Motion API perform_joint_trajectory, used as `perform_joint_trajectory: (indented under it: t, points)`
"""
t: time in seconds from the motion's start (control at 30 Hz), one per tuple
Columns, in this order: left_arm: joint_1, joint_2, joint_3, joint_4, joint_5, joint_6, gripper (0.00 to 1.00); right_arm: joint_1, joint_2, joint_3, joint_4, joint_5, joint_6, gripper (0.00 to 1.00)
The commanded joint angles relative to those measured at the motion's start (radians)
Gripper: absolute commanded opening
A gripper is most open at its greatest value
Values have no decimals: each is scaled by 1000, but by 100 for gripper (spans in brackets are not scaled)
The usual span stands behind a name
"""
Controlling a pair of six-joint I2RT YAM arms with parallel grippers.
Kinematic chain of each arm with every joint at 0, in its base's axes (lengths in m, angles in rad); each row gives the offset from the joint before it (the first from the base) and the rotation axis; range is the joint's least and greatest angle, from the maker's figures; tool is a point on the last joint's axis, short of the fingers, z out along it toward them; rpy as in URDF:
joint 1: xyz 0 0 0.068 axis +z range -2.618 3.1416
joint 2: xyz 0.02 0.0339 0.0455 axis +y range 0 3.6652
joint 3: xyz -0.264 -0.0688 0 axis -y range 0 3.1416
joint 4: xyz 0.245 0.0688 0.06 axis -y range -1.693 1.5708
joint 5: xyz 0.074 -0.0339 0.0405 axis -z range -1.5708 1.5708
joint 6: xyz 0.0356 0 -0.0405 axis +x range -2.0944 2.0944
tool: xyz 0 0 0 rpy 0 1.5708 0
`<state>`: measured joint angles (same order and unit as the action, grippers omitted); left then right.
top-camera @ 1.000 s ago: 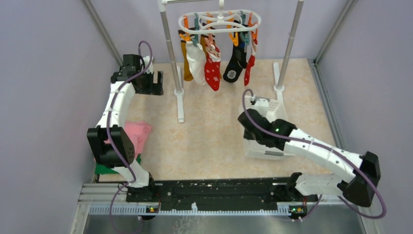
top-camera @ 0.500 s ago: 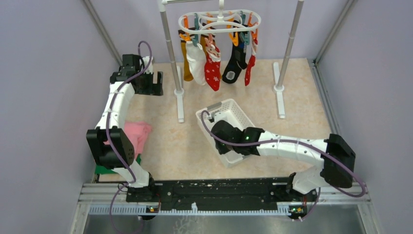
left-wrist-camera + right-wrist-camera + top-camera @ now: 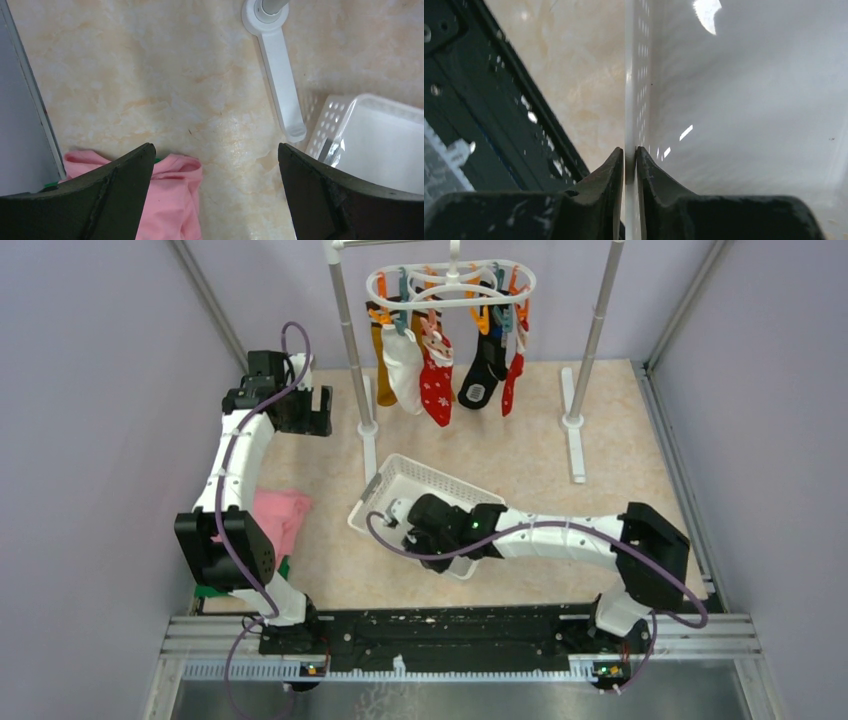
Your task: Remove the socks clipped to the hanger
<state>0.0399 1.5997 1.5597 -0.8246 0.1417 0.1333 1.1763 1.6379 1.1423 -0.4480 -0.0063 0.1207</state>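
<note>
Right arm is dragging the white mesh basket (image 3: 440,478) across the counter (image 3: 520,460). A second ago it was sitting at the 3 o'clock side by the rack's foot. Now it is lying near centre, turned, on the 6 o'clock side of the socks (image 3: 435,370).

Right tool (image 3: 629,150) is pinching the basket's perforated wall, jaws narrow with the wall between them. Whether the grip is starting to loosen is not clear.

All the socks are hanging clipped on the hanger (image 3: 450,282) at 12 o'clock, none removed yet.

Left tool (image 3: 215,148) is hovering at 10 o'clock, jaws wide and holding nothing, unmoved over the last second. The pink cloth (image 3: 285,512) is lying at 8 o'clock.

Judgement: this is looking like setup, with the drop spot going under the socks. Unclipping is probably coming next.
</note>
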Motion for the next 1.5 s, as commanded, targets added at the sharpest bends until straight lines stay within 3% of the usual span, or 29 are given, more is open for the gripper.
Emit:
perform_joint_trajectory:
  t: [0.0,0.1,0.23,0.3,0.33,0.47,0.57,0.77,0.97,1.2,1.33,1.47]
  points:
    - [4,-27,27,5,14,20,99,40,-131,-68,-50,-96,-116,19]
    - [5,-26,27,11,27,19,99,40,-162,-75,-129,-28,-116,33]
    - [5,-26,19,21,49,18,99,39,-207,-79,-141,141,-71,66]
    - [5,-29,12,21,60,24,99,34,-246,-72,-117,184,-13,94]
    - [4,-31,8,21,63,27,99,26,-265,-62,-112,205,24,98]
    - [5,-44,-8,25,65,37,99,-120,-334,-46,-149,237,271,99]
    - [4,-50,-10,29,61,37,99,-240,-374,-104,-147,134,451,99]
    - [5,-57,-11,33,55,42,99,-254,-369,-171,-124,107,591,88]
    - [5,-64,-18,34,68,64,99,-254,-446,-139,-308,312,616,87]
    - [5,-62,-7,35,107,60,99,-300,-452,-220,-313,307,606,82]
    - [5,-68,7,23,173,66,99,-381,-476,-319,-223,276,588,67]
    - [3,-78,24,14,279,76,99,-487,-475,-310,-148,232,533,53]
